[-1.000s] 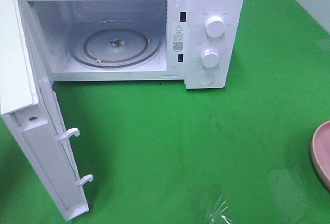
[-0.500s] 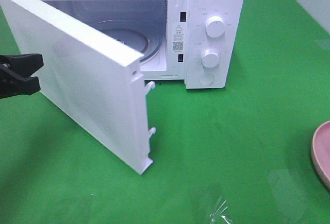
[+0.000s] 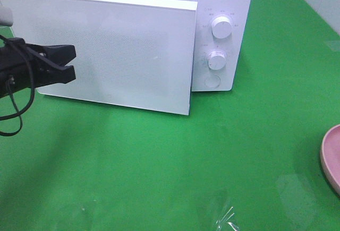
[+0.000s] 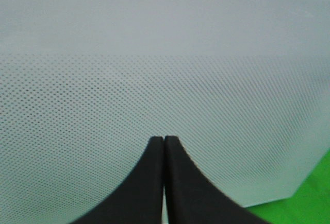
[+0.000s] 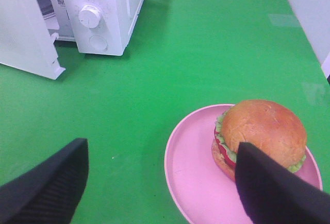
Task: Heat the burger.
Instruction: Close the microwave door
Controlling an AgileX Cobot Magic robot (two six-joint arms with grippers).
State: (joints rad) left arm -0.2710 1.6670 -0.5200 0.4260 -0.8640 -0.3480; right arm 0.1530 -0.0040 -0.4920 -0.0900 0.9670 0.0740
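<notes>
The burger, golden bun over lettuce and tomato, sits on a pink plate in the right wrist view. My right gripper hovers open above the plate, one finger overlapping the burger's near side; nothing is held. Only the plate's rim shows at the right edge of the high view. The white microwave stands at the back left, its door swung almost closed with the free edge slightly off the front. My left gripper is shut, its tips close against the door's face.
Two knobs and a round button are on the microwave's right panel. A scrap of clear plastic lies on the green cloth near the front edge. A pale wall runs along the far right.
The microwave door has swung from fully open to nearly closed. My shut left gripper came in from the left, following the door.
</notes>
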